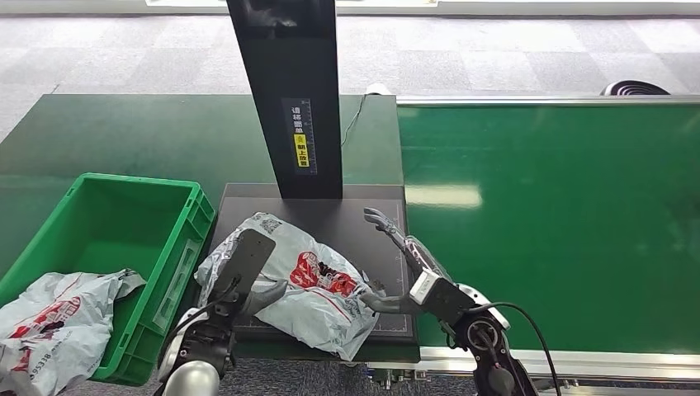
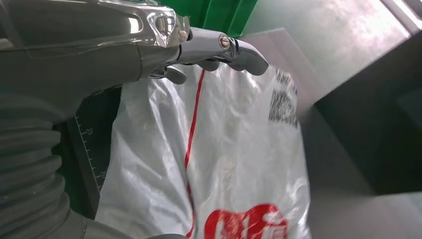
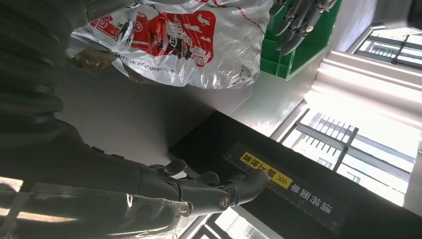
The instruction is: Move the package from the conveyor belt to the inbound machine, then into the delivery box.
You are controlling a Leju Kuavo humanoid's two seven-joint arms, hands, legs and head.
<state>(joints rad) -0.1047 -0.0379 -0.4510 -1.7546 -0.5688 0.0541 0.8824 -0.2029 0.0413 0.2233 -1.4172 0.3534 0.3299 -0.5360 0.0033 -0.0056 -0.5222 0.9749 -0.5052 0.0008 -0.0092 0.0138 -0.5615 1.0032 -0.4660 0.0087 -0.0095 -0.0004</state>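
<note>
The package (image 1: 318, 289), a grey-white plastic bag with red print, lies on the black platform (image 1: 355, 219) of the inbound machine. My left hand (image 1: 245, 264) sits at the bag's left end, its fingers (image 2: 234, 50) stretched above the bag (image 2: 239, 149) and the thumb low beside it, without a closed grip. My right hand (image 1: 404, 260) is at the bag's right end, fingers (image 3: 239, 186) straight and spread towards the machine's column, thumb against the bag's edge. The right wrist view shows the bag (image 3: 174, 40) with the left hand's fingers (image 3: 298, 20) beyond it.
A green delivery box (image 1: 194, 231) stands just left of the platform, with another printed bag (image 1: 49, 326) in its near corner. The machine's black column (image 1: 289, 99) rises behind the platform. The green conveyor belt (image 1: 561, 214) runs on the right.
</note>
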